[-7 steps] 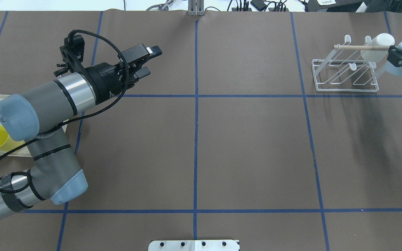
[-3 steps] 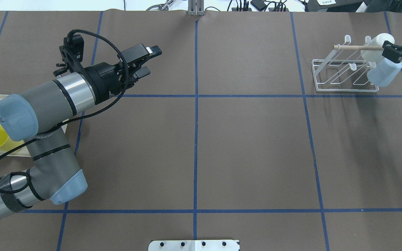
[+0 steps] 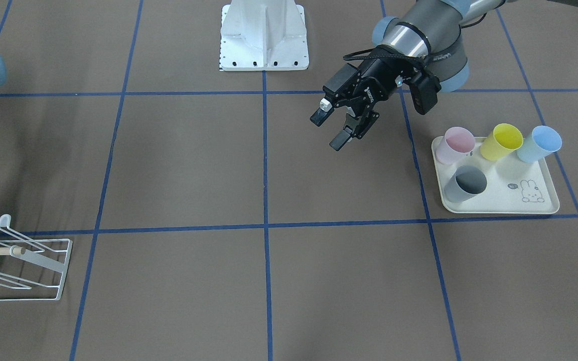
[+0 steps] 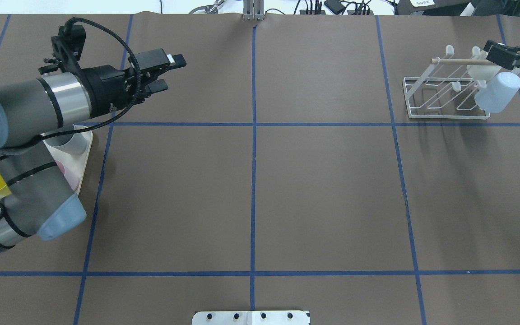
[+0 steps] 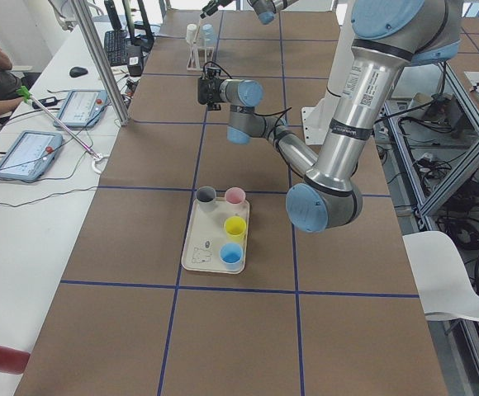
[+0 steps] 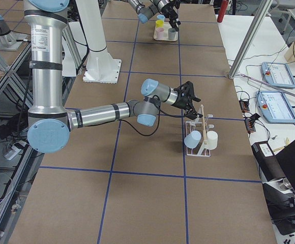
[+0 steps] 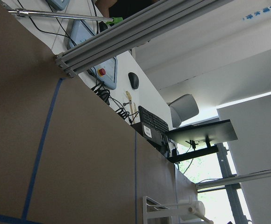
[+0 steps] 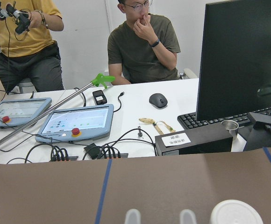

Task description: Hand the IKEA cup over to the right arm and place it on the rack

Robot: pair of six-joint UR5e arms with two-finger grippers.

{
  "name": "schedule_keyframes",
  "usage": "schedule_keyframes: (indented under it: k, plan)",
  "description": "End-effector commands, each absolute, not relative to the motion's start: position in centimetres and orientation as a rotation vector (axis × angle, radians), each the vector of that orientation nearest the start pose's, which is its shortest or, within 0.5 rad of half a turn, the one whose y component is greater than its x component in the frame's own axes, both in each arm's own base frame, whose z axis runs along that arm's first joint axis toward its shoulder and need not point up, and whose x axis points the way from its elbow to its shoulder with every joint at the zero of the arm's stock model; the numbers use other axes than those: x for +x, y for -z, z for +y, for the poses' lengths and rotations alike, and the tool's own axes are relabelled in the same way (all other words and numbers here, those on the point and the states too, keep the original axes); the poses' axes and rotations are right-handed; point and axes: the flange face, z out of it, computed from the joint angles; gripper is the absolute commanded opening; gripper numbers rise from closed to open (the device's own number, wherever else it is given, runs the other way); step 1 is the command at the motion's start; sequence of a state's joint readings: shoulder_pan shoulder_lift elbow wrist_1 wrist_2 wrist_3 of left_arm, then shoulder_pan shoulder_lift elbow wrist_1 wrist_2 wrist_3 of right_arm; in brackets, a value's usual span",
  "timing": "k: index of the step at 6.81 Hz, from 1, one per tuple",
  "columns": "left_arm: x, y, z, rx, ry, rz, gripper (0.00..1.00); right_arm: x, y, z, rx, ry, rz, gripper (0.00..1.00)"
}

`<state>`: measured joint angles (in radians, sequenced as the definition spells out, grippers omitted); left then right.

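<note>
Grey links (image 4: 20, 106), pale-blue joint caps (image 4: 61, 216), silver bands (image 4: 71, 94), black tool (image 4: 170, 72), braided cable (image 4: 123, 44)

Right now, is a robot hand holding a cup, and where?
Nothing is held. The left gripper is open and empty; the right gripper is off the pale blue cup, which sits on the rack.

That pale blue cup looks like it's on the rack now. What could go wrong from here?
1. The light blue cup sits tilted on the rack, on its end prong, with the open right gripper close by. Pulling away, it might snag the wooden dowel or nudge the cup off.
2. The left arm hangs over the tray. A low swing could topple the grey cup.
</note>
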<state>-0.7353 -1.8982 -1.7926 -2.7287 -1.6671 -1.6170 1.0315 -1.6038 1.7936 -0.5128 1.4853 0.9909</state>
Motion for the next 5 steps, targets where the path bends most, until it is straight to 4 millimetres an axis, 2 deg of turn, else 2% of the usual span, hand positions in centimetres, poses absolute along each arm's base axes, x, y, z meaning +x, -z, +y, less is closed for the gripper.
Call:
schedule_keyframes:
  k: [1, 2, 3, 4, 5]
  plan:
    - [26.7, -31.8, -43.5, 0.568, 0.314, 1.438, 0.99, -13.7, -39.3, -48.2, 0.860, -0.460, -0.927, 1.00]
    - [23.0, -34.4, -42.3, 0.527, 0.252, 1.365, 0.99, -15.7, -37.5, -47.9, 0.808, -0.480, -1.021, 1.00]
    - [19.9, -37.3, -42.1, 0.518, 0.147, 1.296, 0.99, -18.4, -36.1, -47.6, 0.766, -0.489, -1.090, 1.00]
    - [18.3, -40.5, -41.7, 0.508, 0.053, 1.190, 0.99, -20.5, -34.5, -47.1, 0.742, -0.492, -1.148, 1.00]
    - [18.0, -41.5, -41.9, 0.452, 0.012, 1.116, 0.99, -22.3, -33.4, -46.4, 0.708, -0.510, -1.198, 1.00]
